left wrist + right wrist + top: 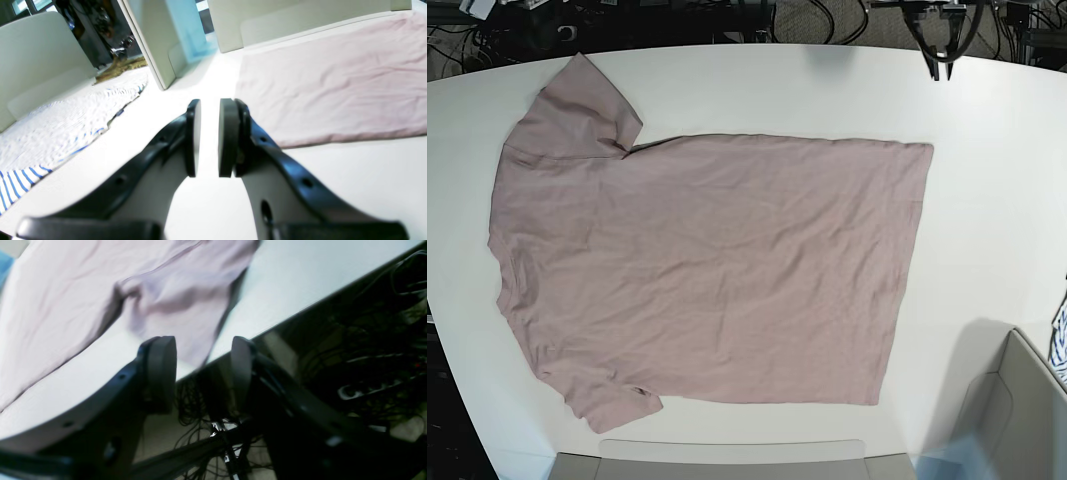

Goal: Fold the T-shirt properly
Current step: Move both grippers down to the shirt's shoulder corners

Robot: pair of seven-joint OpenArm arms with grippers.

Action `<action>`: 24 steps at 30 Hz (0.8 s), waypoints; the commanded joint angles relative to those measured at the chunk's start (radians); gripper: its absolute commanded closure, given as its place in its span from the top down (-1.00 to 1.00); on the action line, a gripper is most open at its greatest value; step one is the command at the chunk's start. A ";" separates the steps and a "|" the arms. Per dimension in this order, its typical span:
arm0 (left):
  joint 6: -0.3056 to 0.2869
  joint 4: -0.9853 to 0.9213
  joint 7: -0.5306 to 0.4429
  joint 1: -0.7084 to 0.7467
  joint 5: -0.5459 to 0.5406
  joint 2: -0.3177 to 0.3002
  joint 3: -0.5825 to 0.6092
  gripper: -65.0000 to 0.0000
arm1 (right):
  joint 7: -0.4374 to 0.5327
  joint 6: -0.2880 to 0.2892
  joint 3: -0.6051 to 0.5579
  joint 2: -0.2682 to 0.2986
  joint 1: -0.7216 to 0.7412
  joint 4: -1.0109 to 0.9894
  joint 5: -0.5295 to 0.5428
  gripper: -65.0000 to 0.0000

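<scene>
White table [997, 130] fills most of the base view, with dark floor and tangled cables [377, 360] beyond its near edge. On it the T-shirt [717, 270] lies spread and unfolded, its hem towards the robot's left. The near sleeve [577, 115] reaches almost to the table edge, so a clumsy pull there could drag it over the side. The far sleeve [617, 405] is bunched; folded in like that, it would likely leave a lump. Soft wrinkles across the body could also set into creases or skew the sides if the two arms lift unevenly.

Beside the near sleeve, the right gripper [202, 373] has its jaws well apart with nothing between them; closing short of the cloth, they would catch only air. The left gripper [210, 136] has its jaws parted more narrowly, also empty, off the hem corner; a shallow pinch could slip. Further out are grey panels [727, 465], which might snag a wide sweep, and a blue-and-white patterned cloth [83, 116]. No brand, label or writing is readable.
</scene>
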 commanded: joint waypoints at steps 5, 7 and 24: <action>0.006 0.013 0.012 0.011 -0.006 0.009 0.009 -0.68 | -0.086 0.008 0.048 0.005 0.069 -0.030 0.065 -0.14; 0.006 0.013 0.028 0.011 -0.006 0.009 0.009 -0.68 | -0.129 0.014 0.048 0.005 0.111 -0.033 0.063 -0.14; 0.006 0.013 0.049 -0.015 -0.006 0.009 0.007 -0.68 | -0.361 0.053 0.043 -0.045 0.387 -0.251 0.129 -0.15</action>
